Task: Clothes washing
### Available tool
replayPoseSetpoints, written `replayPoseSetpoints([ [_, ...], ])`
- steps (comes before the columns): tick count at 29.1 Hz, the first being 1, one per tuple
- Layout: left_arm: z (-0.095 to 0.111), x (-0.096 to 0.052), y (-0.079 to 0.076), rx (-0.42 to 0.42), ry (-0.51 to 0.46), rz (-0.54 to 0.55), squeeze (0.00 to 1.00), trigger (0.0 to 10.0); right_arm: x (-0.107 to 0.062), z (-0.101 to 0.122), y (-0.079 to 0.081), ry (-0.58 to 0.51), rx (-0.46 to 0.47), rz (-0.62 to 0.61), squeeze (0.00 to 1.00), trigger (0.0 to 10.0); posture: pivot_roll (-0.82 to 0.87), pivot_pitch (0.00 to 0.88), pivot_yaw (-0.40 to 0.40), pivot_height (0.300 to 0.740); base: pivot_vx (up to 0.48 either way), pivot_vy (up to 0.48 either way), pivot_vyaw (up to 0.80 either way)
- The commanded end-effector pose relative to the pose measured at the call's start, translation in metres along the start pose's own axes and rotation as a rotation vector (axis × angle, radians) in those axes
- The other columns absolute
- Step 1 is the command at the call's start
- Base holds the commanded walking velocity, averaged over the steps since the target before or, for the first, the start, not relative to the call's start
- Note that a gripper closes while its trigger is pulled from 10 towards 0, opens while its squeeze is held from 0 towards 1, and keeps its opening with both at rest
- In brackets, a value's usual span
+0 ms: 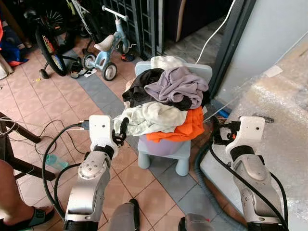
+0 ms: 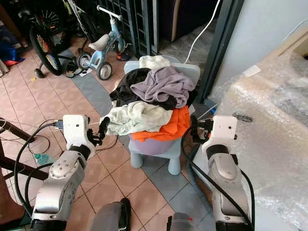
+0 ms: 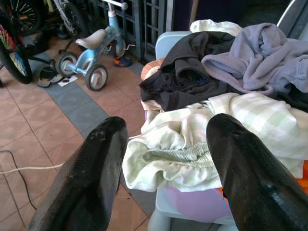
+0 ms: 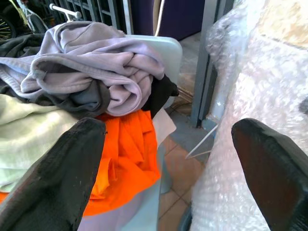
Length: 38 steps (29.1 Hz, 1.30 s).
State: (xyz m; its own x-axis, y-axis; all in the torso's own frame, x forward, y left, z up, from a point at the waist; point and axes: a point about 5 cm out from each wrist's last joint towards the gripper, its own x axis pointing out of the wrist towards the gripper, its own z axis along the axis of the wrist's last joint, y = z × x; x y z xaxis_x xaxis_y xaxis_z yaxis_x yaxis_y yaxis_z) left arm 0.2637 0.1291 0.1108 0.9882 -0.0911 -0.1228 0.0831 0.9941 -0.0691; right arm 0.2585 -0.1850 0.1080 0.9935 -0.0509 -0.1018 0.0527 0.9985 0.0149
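Observation:
A heap of clothes rests on a small pale-blue chair (image 1: pixel 166 153): a lilac garment (image 1: pixel 178 86) on top, a black one (image 1: pixel 140 86) at its left, a pale green piece (image 1: pixel 149 118) hanging over the front, an orange one (image 1: pixel 185 127) beneath. My left gripper (image 1: pixel 122 131) is open just left of the pale green piece (image 3: pixel 173 144), its fingers (image 3: pixel 91 178) apart with nothing between them. Open too, my right gripper (image 1: pixel 215 132) is at the chair's right side, beside the orange garment (image 4: pixel 130 163) and the lilac one (image 4: pixel 96 62).
A bubble-wrapped bulky object (image 1: pixel 274 96) stands close on the right. A child's tricycle (image 1: pixel 103 53) and a bicycle wheel (image 1: pixel 50 48) are at the back left. Cables (image 1: pixel 53 139) lie on the tiled floor. A person's foot in a sandal (image 1: pixel 19 214) is at the lower left.

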Motion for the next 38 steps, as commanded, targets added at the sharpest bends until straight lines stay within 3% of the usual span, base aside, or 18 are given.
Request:
replayPoseSetpoints([
  [1,0.000,-0.002,0.007,0.018,-0.010,0.025,0.00,10.0,-0.001,0.004,0.014,-0.044,0.032,0.061,0.00,10.0,-0.03,0.146,0.047,0.740,0.000,0.480,0.00],
  [3,0.002,-0.002,0.008,0.027,-0.023,0.030,0.00,10.0,-0.001,0.005,0.017,-0.053,-0.007,0.053,0.00,10.0,-0.03,0.146,0.047,0.740,0.000,0.480,0.00],
  [5,0.002,-0.003,0.008,0.034,-0.031,0.034,0.00,10.0,-0.004,0.008,0.031,-0.019,-0.031,0.204,0.00,10.0,-0.03,0.146,0.049,0.740,0.000,0.480,0.00],
  [6,0.002,-0.003,0.008,0.022,-0.027,0.027,0.00,10.0,-0.006,0.011,0.030,-0.038,-0.044,0.216,0.00,10.0,-0.03,0.146,0.048,0.740,0.000,0.480,0.00],
  [8,0.001,-0.004,0.005,0.034,-0.026,-0.043,0.00,10.0,-0.007,0.014,0.014,-0.093,-0.102,0.108,0.00,10.0,-0.03,0.142,0.047,0.740,0.000,0.480,0.00],
  [9,0.001,-0.004,0.005,0.034,-0.026,-0.043,0.00,10.0,-0.007,0.014,0.014,-0.093,-0.102,0.108,0.00,10.0,-0.03,0.142,0.047,0.740,0.000,0.480,0.00],
  [11,0.002,-0.003,0.009,0.070,-0.037,0.005,0.00,10.0,-0.006,0.019,-0.007,-0.144,-0.202,-0.016,0.00,10.0,-0.01,0.136,0.043,0.740,0.000,0.193,0.00],
  [14,0.001,-0.003,0.014,0.088,-0.026,0.034,0.00,10.0,-0.005,0.017,-0.017,-0.128,-0.248,-0.104,0.00,10.0,-0.01,0.132,0.046,0.740,0.000,0.000,0.00],
  [17,-0.007,-0.006,0.016,0.032,0.020,0.007,0.00,10.0,-0.007,0.007,-0.014,-0.084,-0.130,-0.129,0.00,10.0,-0.02,0.132,0.052,0.740,0.000,0.000,0.00],
  [19,-0.011,-0.007,0.016,0.001,0.032,0.006,0.00,10.0,-0.009,0.004,-0.008,-0.056,-0.135,-0.132,0.00,10.0,-0.03,0.131,0.053,0.740,0.000,0.000,0.00],
  [23,-0.011,-0.007,0.015,-0.019,0.016,0.015,0.00,10.0,-0.013,0.001,0.004,-0.058,-0.156,-0.011,0.00,10.0,-0.03,0.127,0.048,0.740,0.000,0.000,0.00],
  [31,-0.004,-0.006,0.013,0.020,-0.022,-0.010,0.00,10.0,-0.006,0.006,0.008,-0.084,-0.107,0.006,0.00,10.0,-0.03,0.134,0.044,0.740,0.379,0.000,0.00],
  [38,-0.006,-0.006,0.013,0.004,-0.014,-0.013,0.00,10.0,0.005,0.012,0.017,-0.116,-0.114,0.063,0.00,10.0,-0.03,0.141,0.061,0.740,0.476,0.000,0.00],
])
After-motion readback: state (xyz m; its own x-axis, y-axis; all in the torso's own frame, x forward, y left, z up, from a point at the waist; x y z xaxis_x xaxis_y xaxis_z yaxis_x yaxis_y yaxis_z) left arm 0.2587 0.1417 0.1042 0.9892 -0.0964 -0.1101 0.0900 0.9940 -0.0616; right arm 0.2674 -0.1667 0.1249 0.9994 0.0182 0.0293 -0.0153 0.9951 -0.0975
